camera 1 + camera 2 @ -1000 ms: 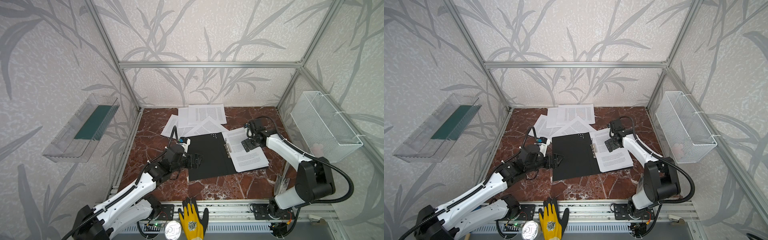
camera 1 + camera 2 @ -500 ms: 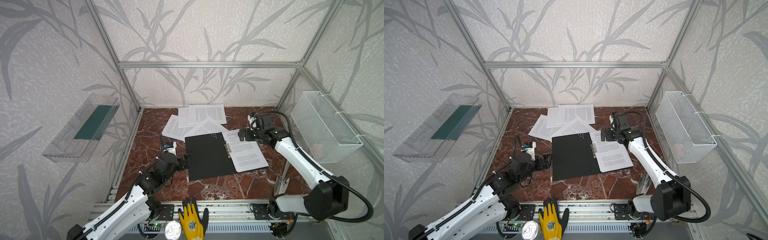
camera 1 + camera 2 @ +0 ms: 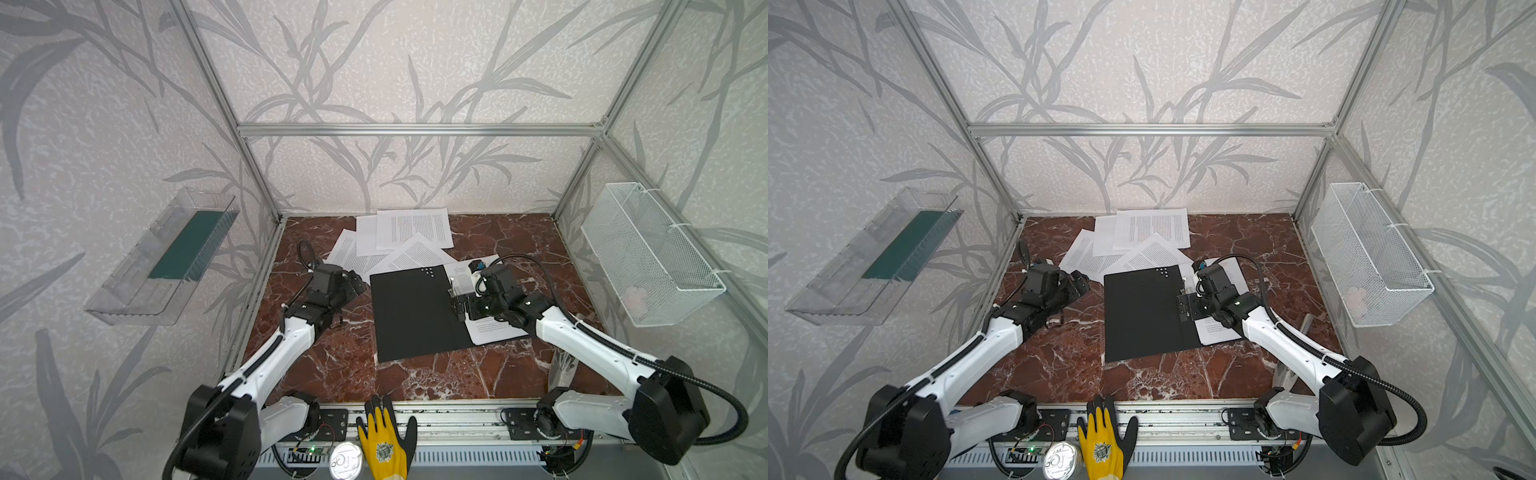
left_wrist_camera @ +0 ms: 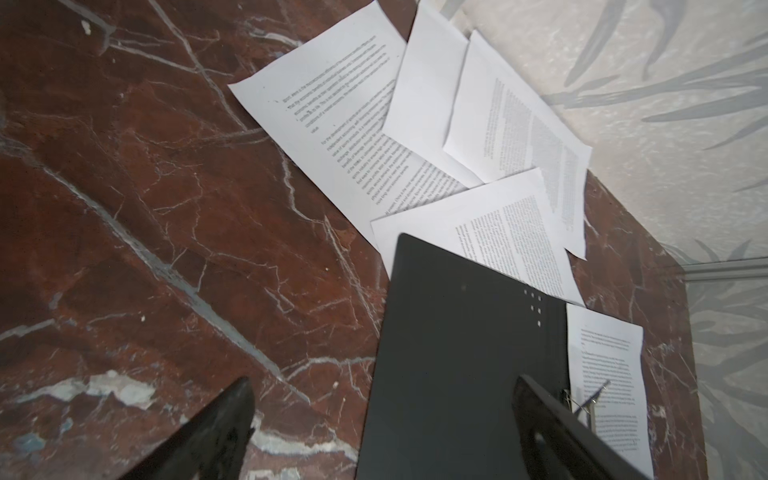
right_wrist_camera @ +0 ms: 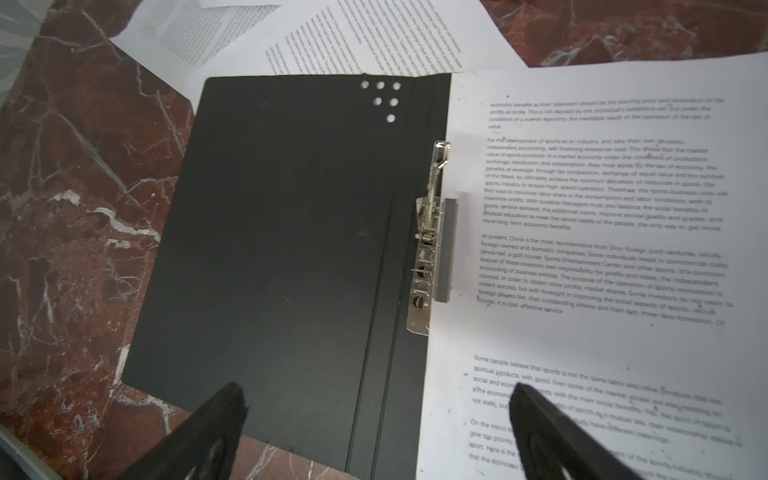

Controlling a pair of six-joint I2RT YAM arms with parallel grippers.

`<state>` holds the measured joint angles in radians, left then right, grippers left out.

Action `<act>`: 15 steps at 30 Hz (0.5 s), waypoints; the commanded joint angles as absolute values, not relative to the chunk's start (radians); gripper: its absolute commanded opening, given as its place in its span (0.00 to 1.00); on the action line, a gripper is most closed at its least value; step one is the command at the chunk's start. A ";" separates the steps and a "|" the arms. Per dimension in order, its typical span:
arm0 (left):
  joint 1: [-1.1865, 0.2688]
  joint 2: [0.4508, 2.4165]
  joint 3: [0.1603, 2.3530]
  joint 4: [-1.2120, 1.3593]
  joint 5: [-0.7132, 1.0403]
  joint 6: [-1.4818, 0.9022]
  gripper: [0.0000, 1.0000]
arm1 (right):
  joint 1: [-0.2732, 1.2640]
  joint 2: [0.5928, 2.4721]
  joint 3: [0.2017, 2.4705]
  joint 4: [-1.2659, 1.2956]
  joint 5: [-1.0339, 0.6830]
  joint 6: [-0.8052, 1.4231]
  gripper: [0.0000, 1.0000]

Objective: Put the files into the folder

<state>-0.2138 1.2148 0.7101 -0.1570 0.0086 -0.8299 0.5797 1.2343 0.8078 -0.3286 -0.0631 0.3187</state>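
Both my grippers back at folder. Left gripper wide open, empty, off its left edge; right gripper wide open, empty, over its spine. Files fanned behind it.

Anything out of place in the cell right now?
Loose files lie fanned crookedly at the back of the table, overlapping, one tucked under the far edge of the open folder. Only one sheet lies in it. A yellow glove sits on the front rail.
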 commanded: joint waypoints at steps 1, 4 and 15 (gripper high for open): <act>-0.135 1.326 0.752 -0.035 0.137 -0.902 0.91 | 0.628 1.210 0.760 -0.178 -0.025 0.342 0.99; -0.109 1.431 0.785 0.010 0.156 -0.908 0.91 | 0.649 1.234 0.730 -0.120 -0.050 0.364 0.99; -0.051 1.732 0.856 0.195 0.257 -0.936 0.89 | 0.757 1.345 0.732 -0.046 -0.028 0.333 0.99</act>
<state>-0.0578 1.6943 0.8177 0.1150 0.2253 -0.9146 0.7353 1.3281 0.7330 -0.0940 -0.0311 0.3431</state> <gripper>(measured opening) 0.889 0.991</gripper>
